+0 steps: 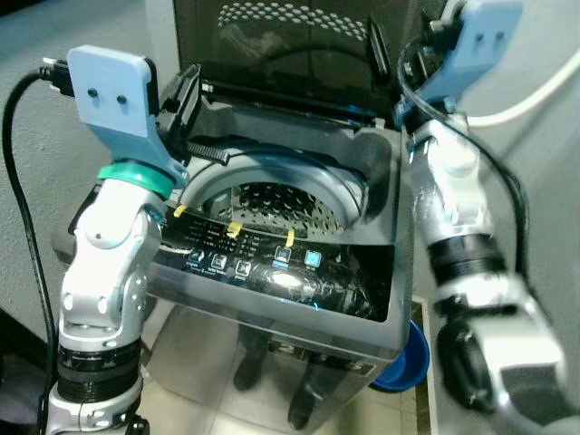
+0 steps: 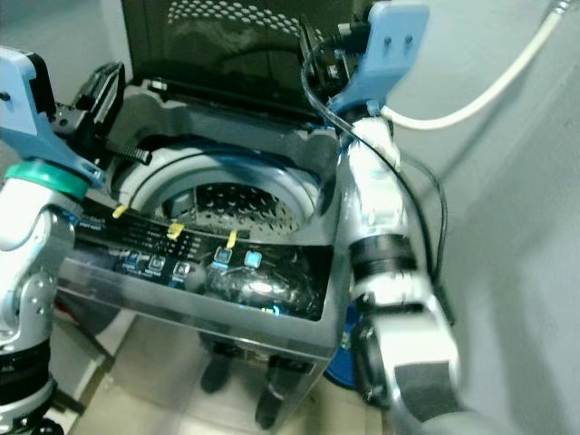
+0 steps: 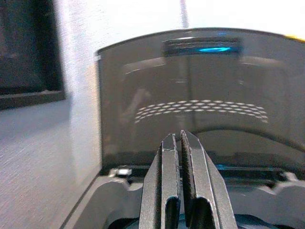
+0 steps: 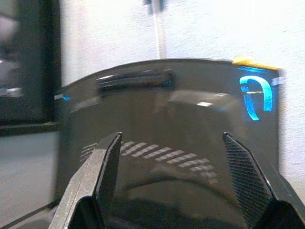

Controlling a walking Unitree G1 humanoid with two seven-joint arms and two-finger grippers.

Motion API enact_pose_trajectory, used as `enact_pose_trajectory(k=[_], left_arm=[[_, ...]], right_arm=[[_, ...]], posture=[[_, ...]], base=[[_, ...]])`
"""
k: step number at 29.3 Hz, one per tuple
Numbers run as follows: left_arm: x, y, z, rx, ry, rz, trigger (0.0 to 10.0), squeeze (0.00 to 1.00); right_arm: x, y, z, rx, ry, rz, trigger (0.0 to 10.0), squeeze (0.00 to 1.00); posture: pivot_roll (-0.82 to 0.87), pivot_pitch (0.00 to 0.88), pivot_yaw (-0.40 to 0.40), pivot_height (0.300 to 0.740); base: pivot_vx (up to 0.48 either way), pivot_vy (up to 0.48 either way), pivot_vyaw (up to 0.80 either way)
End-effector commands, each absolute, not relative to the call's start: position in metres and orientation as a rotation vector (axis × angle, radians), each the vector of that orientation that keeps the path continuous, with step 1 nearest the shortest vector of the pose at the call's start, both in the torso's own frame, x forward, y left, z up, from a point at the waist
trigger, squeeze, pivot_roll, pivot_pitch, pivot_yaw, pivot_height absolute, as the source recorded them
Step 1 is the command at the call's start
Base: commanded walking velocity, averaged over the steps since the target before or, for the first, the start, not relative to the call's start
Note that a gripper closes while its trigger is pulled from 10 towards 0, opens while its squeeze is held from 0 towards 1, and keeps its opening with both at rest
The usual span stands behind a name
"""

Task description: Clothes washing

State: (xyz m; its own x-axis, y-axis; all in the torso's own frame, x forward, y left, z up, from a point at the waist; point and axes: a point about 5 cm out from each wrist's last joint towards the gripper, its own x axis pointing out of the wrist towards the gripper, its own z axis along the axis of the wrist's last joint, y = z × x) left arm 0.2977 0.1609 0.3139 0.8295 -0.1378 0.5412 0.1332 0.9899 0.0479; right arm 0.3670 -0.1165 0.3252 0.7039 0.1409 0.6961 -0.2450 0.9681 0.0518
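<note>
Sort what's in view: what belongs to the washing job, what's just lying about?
Job:
- washing machine, lid raised
- drum
- control panel
- left end effector, fingers together
- right end effector, fingers apart

Lying about:
- blue basin on the floor
- white hose

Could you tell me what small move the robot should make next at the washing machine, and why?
Probably lower the right gripper towards the drum. The lid stands raised, the right gripper's fingers are spread, the left gripper is shut on nothing, and no clothes show in the drum.
</note>
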Motion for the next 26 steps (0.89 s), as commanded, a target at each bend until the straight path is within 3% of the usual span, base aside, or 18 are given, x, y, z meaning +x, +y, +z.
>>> enact_pose_trajectory(k=[1,13,26], left_arm=[[0.301,0.161,0.312,-0.006,-0.553,-0.147,10.0,0.0],[0.306,0.161,0.311,-0.001,-0.532,-0.133,10.0,0.0],[0.307,0.158,0.312,-0.003,-0.538,-0.143,10.0,0.0]], right_arm=[[0.355,-0.114,0.339,0.168,-0.858,0.205,10.0,0.0],[0.35,-0.097,0.338,0.163,-0.829,0.247,10.0,0.0],[0.343,-0.093,0.334,0.146,-0.801,0.253,10.0,0.0]], posture=[[0.06,0.0,0.016,0.74],[0.05,0.0,0.021,0.74],[0.04,0.0,0.027,0.74]], base=[[0.0,0.0,0.0],[0.0,0.0,0.0],[-0.444,0.0,0.0]])
